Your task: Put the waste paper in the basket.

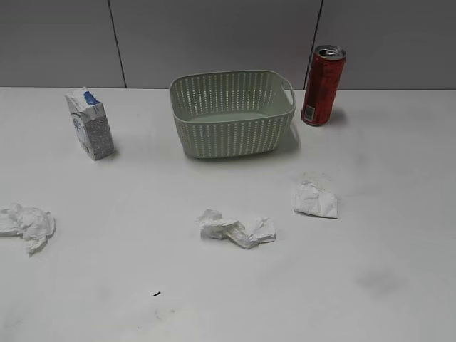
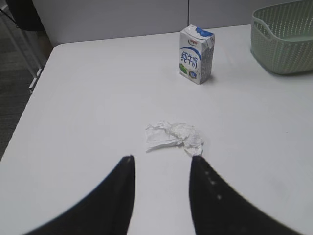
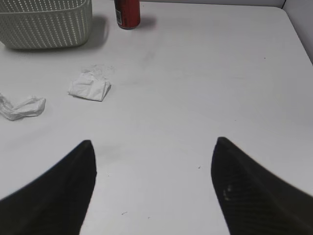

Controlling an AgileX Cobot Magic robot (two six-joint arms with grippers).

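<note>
Three crumpled white waste paper wads lie on the white table: one at the left edge (image 1: 27, 225), one in the middle (image 1: 236, 229), one right of middle (image 1: 314, 197). The pale green basket (image 1: 231, 132) stands behind them, with no paper showing inside. My left gripper (image 2: 161, 159) is part open and empty, high above the table and well short of the left wad (image 2: 173, 136). My right gripper (image 3: 154, 144) is open and empty over bare table, well apart from the right wad (image 3: 90, 86) and the middle wad (image 3: 22, 107). Neither gripper shows in the exterior view.
An upright white-and-blue carton (image 1: 90, 123) stands left of the basket, also in the left wrist view (image 2: 196, 55). A tall red can (image 1: 323, 85) stands right of the basket. The table's left edge (image 2: 29, 105) drops to dark floor.
</note>
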